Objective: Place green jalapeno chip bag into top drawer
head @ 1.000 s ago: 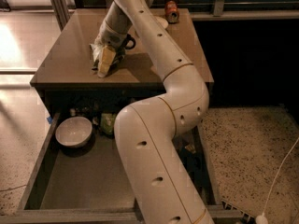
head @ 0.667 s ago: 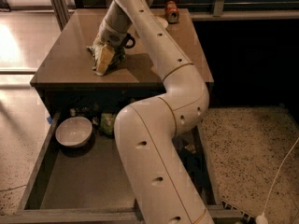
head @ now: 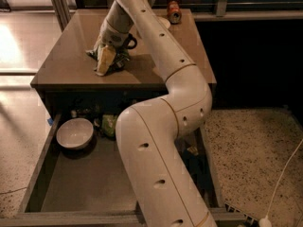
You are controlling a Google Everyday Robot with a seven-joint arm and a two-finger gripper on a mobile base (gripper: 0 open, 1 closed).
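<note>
The gripper (head: pixel 106 59) is down on the tabletop (head: pixel 61 67), right against the crumpled green jalapeno chip bag (head: pixel 121 60), its grip impossible to tell, above the open top drawer (head: pixel 80 186).

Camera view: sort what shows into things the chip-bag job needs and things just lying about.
Job: green jalapeno chip bag, on the table; gripper, down at the bag; top drawer, open below.
Lying about: white bowl and green pouch in the drawer; can at the table's far edge.
</note>
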